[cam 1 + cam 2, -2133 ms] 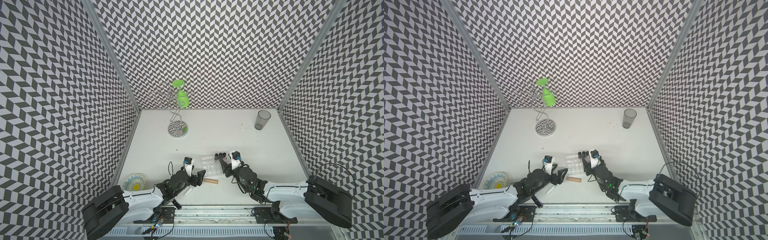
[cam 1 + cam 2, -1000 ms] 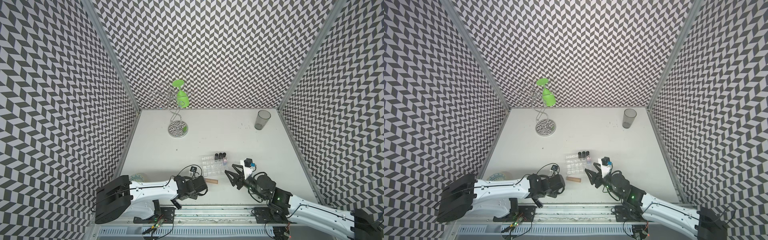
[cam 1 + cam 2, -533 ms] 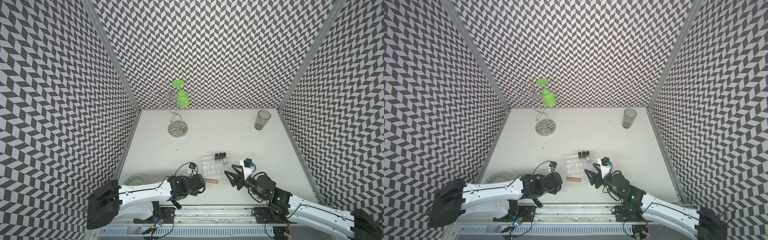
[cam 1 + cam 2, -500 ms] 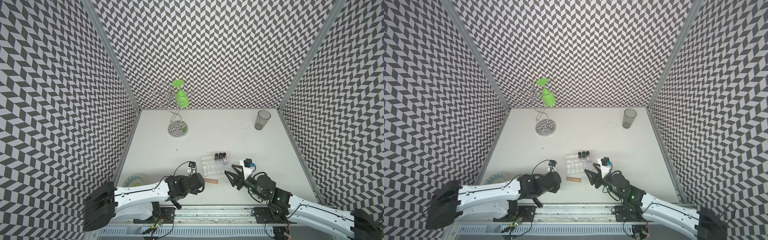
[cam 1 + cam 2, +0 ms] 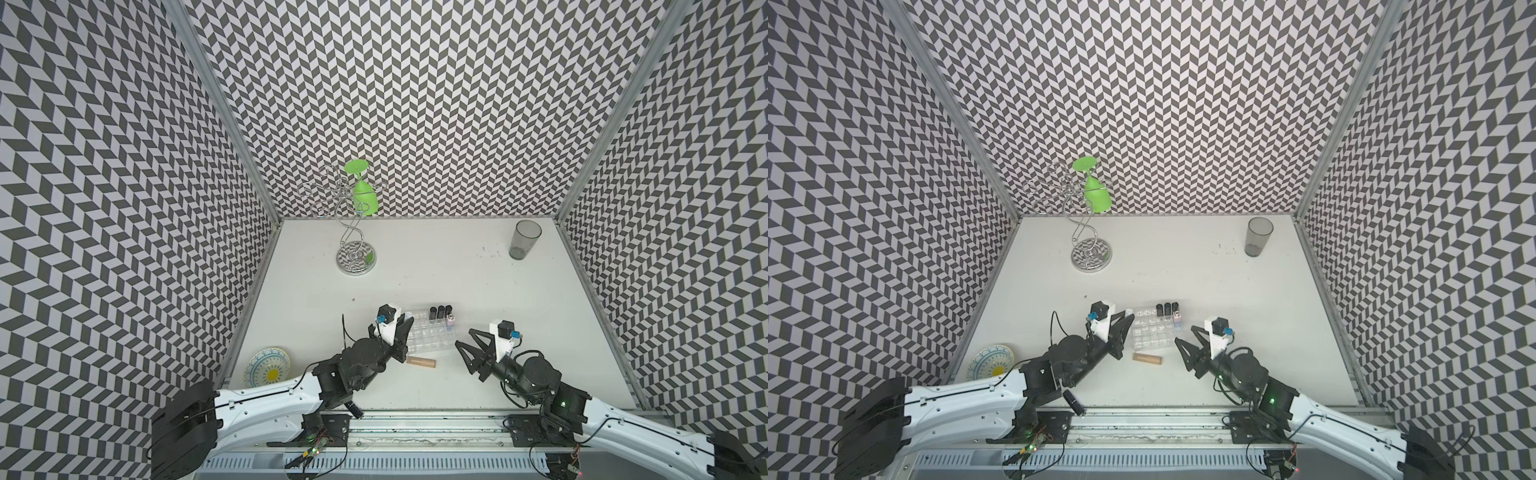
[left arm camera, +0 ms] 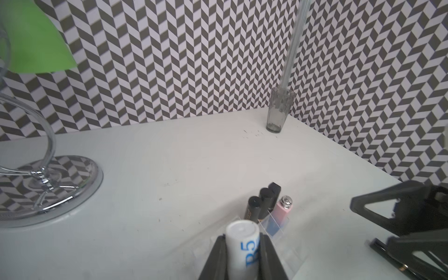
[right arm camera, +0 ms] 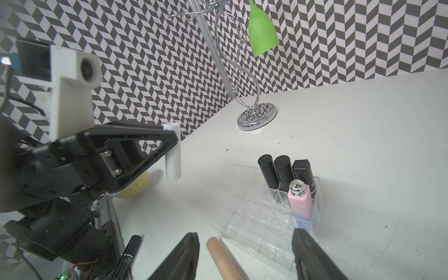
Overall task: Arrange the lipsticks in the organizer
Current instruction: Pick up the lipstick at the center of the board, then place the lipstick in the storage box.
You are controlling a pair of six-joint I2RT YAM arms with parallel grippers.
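The left hand (image 6: pixel 242 242) is clamped narrow on the white lipstick (image 7: pixel 172 157). It holds the tube upright, long axis vertical, with the bottom end hanging clear of the tabletop (image 7: pixel 363 145). The organizer (image 7: pixel 257 225) lies to this hand's right and lower. The tube sits at its left edge, but I cannot tell whether it is over a cell or just beside the tray. The left arm is plainly the nearer one for this drop, which I judge needs a short sideways shift and a straight descent.

The right hand (image 5: pixel 464 337) stands wide and empty, near the tan lipstick (image 5: pixel 421 362), which lies flat just in front of the organizer.

The organizer is clear hard plastic with thin glossy walls and small square cells. In its far row stand three black lipsticks (image 7: pixel 278 172), shiny cylinders, and beside them a square pink lipstick (image 7: pixel 299 203) with a silver cap. The white tube is smooth and round with blue print. The tan one looks matte. Another black lipstick (image 5: pixel 1073 402) lies at the tabletop's front edge.
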